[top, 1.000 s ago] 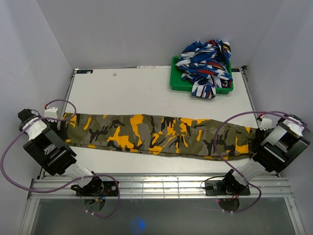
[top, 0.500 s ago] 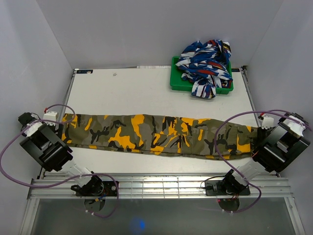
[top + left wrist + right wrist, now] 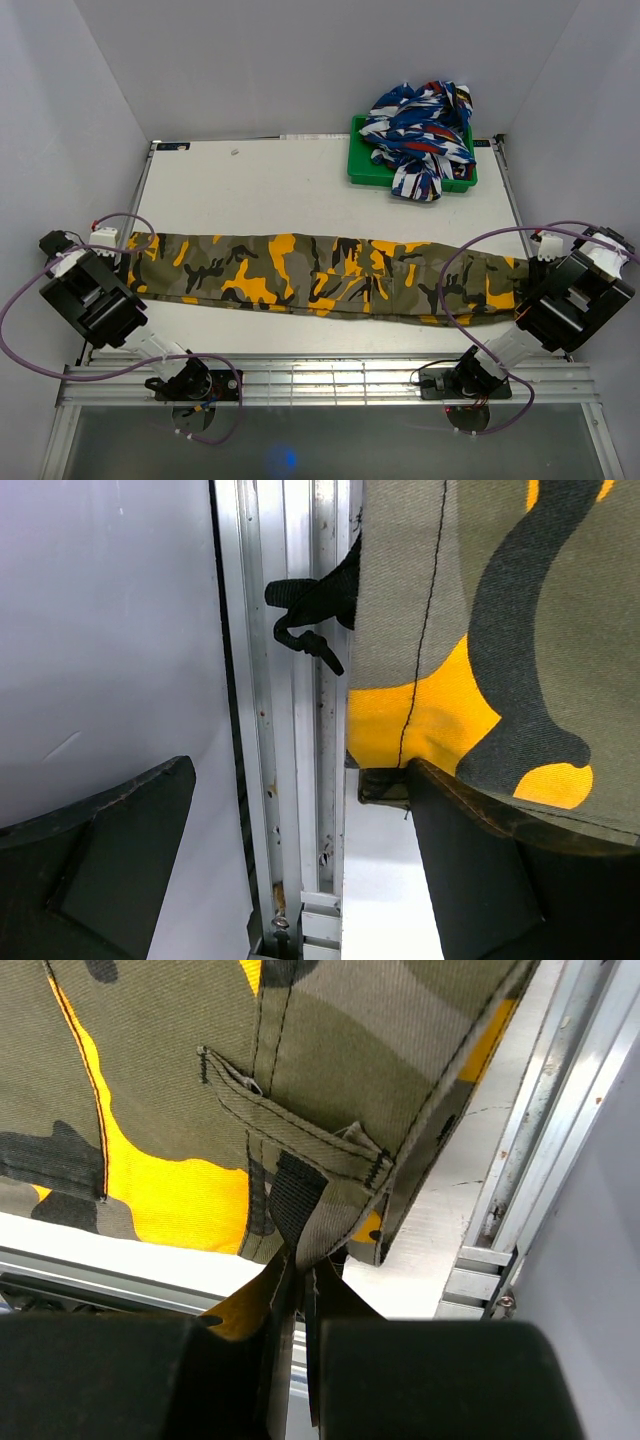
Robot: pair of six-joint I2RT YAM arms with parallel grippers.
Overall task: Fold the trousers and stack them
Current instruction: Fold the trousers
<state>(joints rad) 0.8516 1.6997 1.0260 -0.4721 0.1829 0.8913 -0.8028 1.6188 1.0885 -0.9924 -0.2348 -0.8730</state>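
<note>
The camouflage trousers (image 3: 320, 272) lie flat in one long strip across the table, from the left edge to the right edge. My left gripper (image 3: 118, 250) stands open at their left end. In the left wrist view the right finger is in front of the trousers' (image 3: 480, 630) hem, the left finger (image 3: 120, 830) is far off, and nothing is clamped in the left gripper (image 3: 300, 805). My right gripper (image 3: 528, 275) is shut on the right end. The right wrist view shows the right gripper (image 3: 300, 1275) pinching a black strap (image 3: 292, 1200) and the trousers' (image 3: 330, 1070) edge.
A green tray (image 3: 361, 170) at the back right holds a heap of blue, red and white cloth (image 3: 420, 135). Aluminium rails (image 3: 290, 730) run along the table's left and right edges. White walls stand close on three sides. A black strap end (image 3: 305, 605) hangs over the left rail.
My left arm has drawn back a little to the left and towards the near edge, leaving the trousers' left end on the table. The right arm has shifted slightly right, still gripping.
</note>
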